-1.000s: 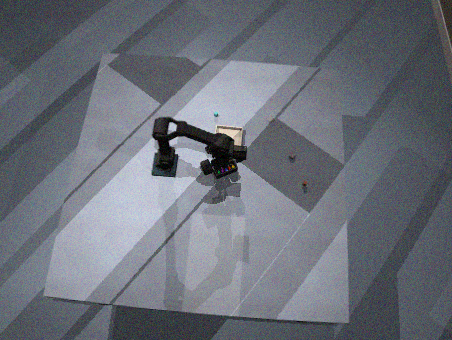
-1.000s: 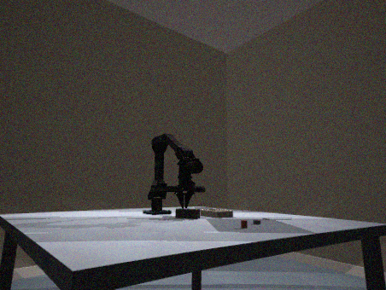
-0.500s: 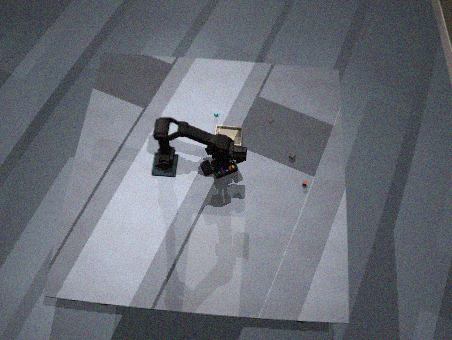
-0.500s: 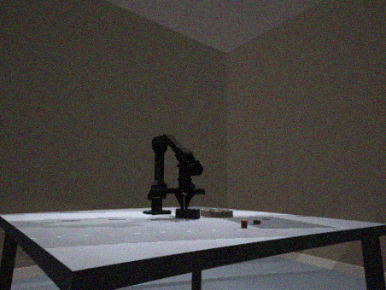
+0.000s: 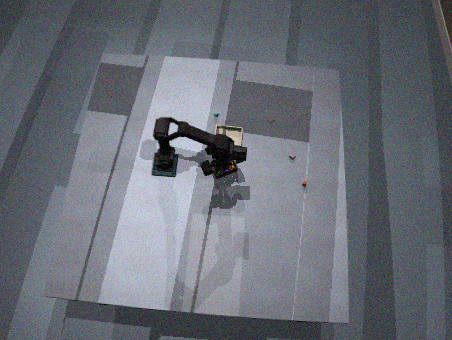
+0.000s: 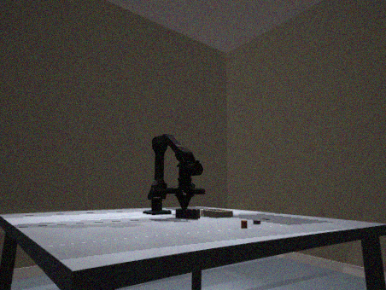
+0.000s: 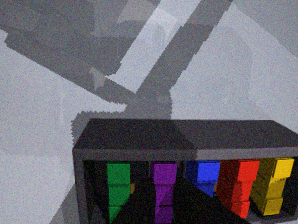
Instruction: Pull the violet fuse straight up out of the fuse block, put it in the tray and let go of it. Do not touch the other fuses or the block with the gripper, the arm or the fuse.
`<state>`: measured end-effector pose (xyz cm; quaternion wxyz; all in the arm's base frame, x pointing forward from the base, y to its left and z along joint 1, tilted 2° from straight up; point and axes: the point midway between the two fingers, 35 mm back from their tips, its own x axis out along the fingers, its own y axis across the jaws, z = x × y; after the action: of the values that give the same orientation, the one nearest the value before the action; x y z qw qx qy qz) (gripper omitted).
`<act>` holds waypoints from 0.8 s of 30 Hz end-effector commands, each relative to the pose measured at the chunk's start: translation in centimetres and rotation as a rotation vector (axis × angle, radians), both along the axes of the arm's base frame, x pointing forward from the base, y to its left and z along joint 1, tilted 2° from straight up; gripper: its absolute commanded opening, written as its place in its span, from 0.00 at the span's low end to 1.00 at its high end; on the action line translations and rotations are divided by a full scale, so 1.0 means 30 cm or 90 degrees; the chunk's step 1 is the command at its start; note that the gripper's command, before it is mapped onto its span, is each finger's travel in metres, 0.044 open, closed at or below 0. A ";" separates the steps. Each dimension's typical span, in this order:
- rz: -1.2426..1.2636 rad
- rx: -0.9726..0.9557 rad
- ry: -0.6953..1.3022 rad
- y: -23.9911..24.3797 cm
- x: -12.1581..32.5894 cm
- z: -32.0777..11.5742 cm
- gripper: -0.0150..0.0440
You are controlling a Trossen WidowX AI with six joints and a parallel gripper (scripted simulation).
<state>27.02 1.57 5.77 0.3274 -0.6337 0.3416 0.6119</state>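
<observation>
The fuse block (image 5: 227, 173) (image 6: 188, 214) (image 7: 135, 133) is a dark open box with a row of coloured fuses. The violet fuse (image 7: 164, 195) stands upright in its slot, second from the left in the wrist view. My gripper (image 7: 161, 187) (image 6: 184, 207) reaches down over the block and is shut on the violet fuse, one dark finger on each side of it. The fingers hide parts of the fuses beside it. The shallow cream tray (image 5: 235, 136) (image 6: 219, 213) lies close to the block, partly behind the arm in the top view.
A green fuse (image 7: 119, 172) stands left of the violet one; blue (image 7: 206, 171), red (image 7: 245, 170) and yellow (image 7: 281, 167) fuses stand right of it. A teal object (image 5: 216, 114), an orange object (image 5: 304, 184) (image 6: 243, 224) and a small dark object (image 5: 292, 157) lie farther away.
</observation>
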 end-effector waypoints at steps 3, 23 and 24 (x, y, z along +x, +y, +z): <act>0.000 0.000 0.000 0.000 0.001 0.006 0.25; 0.001 -0.001 0.000 0.001 0.002 0.039 0.25; 0.001 -0.001 0.000 0.001 0.002 0.040 0.25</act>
<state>27.04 1.60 6.71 0.3267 -0.6334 0.3417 0.6127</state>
